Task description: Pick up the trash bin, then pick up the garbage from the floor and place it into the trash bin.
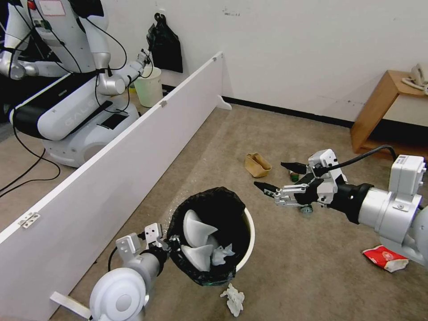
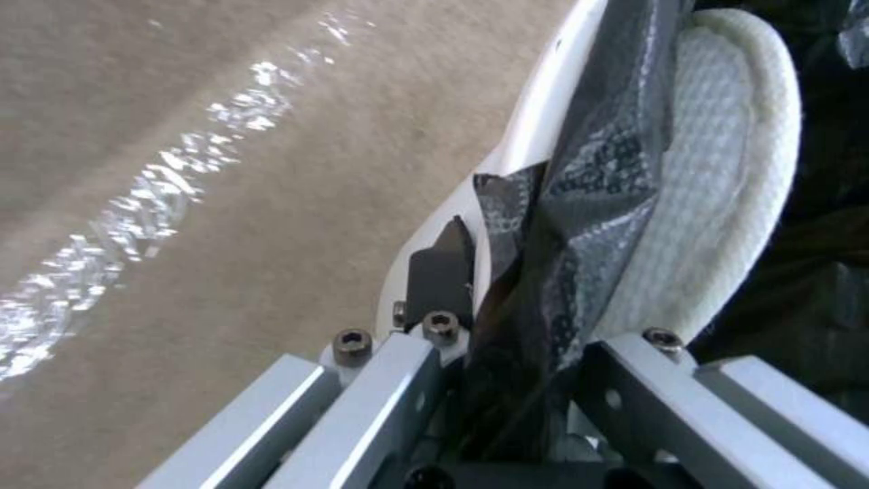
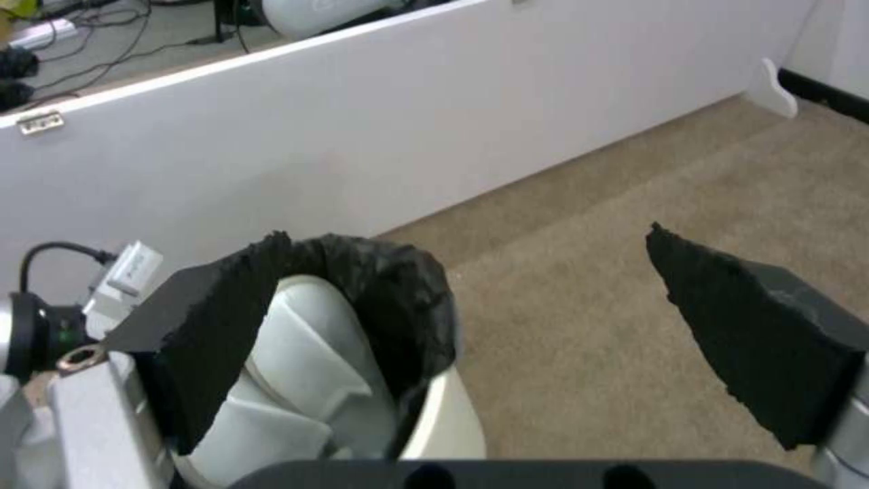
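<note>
The left gripper [image 1: 166,243] pinches the trash bin [image 1: 249,232] at its bag-lined rim. The right gripper [image 1: 276,176] hovers just beside the bin, jaws spread and empty, slippers [image 1: 198,243] inside.

Head view looks down across the floor; both wrist views sit close to the trash bin [image 1: 248,232], shared by all.

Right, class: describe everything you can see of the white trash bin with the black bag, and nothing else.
The trash bin is round, white, plastic-looking, lined with a crinkly black bag folded over its rim. It tilts toward the left claw, which is shut on its rim and liner. Inside lie two white slippers and crumpled tissue. It sits over beige carpet beside the white partition; the right claw is open, apart from it.
</note>
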